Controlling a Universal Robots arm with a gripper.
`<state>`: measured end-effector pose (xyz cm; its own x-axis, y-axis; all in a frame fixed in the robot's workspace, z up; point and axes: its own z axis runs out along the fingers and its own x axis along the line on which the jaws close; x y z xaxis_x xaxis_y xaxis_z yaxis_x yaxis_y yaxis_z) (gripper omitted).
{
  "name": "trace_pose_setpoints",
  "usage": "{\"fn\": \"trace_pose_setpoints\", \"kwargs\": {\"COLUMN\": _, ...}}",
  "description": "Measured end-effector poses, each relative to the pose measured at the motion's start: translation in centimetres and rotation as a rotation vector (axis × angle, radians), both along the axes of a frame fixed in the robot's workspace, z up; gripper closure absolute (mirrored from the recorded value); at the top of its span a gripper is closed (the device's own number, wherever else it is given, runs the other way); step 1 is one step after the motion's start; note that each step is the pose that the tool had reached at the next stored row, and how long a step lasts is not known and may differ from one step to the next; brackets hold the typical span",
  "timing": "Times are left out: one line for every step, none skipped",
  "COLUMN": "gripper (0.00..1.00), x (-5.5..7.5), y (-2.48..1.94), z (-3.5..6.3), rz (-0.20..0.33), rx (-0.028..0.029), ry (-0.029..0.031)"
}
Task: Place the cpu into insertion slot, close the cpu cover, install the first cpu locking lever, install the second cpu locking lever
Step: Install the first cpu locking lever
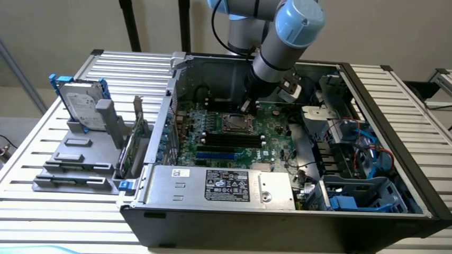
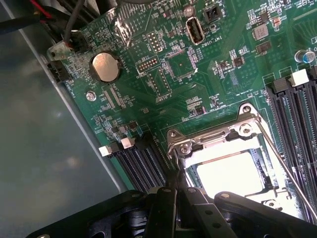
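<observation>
A: Widest first: a slatted metal bench carrying an open computer case, with the green motherboard lying flat inside it.

B: And along the case's near edge, the grey power supply box with its label facing up. Off on the exterior view's left, a hard drive stands on edge in a grey holder.

A: The robot arm comes down from the top into the case, and its gripper sits just above the far edge of the socket.

B: Jaws? In the wrist view the black fingers are low over the socket's edge, drawn close together, with a thin metal lever running right up between them. I can't tell whether they truly pinch it.

A: Fair. The insertion slot sits mid-board, just beyond the long black memory slots.

B: In the wrist view the cpu cover is down, its silvery frame lying flat around the socket, and the cpu shows pale and bright through the central window.

A: So the chip is seated in its slot under the cover. A second thin lever runs along the cover's other side.

B: Smallest bit: a round coin battery on the board, well apart from the socket.
</observation>
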<state>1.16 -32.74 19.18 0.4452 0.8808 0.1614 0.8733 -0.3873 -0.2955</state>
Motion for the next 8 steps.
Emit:
{"fn": "trace_pose_setpoints", "kwargs": {"gripper": 0.89, "x": 0.00, "y": 0.00, "z": 0.00, "rz": 0.000, "rx": 0.0019, "ry": 0.0000}}
{"fn": "trace_pose_setpoints", "kwargs": {"gripper": 0.89, "x": 0.00, "y": 0.00, "z": 0.00, "rz": 0.000, "rx": 0.0044, "ry": 0.0000}}
{"fn": "trace_pose_setpoints", "kwargs": {"gripper": 0.89, "x": 0.00, "y": 0.00, "z": 0.00, "rz": 0.001, "rx": 0.0075, "ry": -0.0001}}
{"fn": "trace_pose_setpoints", "kwargs": {"gripper": 0.89, "x": 0.00, "y": 0.00, "z": 0.00, "rz": 0.001, "rx": 0.0096, "ry": 0.0000}}
{"fn": "trace_pose_setpoints", "kwargs": {"gripper": 0.89, "x": 0.00, "y": 0.00, "z": 0.00, "rz": 0.001, "rx": 0.0114, "ry": 0.0001}}
{"fn": "trace_pose_setpoints", "kwargs": {"gripper": 0.89, "x": 0.00, "y": 0.00, "z": 0.00, "rz": 0.002, "rx": 0.0129, "ry": 0.0001}}
{"fn": "trace_pose_setpoints", "kwargs": {"gripper": 0.89, "x": 0.00, "y": 0.00, "z": 0.00, "rz": 0.002, "rx": 0.0147, "ry": 0.0000}}
{"fn": "trace_pose_setpoints", "kwargs": {"gripper": 0.89, "x": 0.00, "y": 0.00, "z": 0.00, "rz": 0.003, "rx": 0.0165, "ry": 0.0001}}
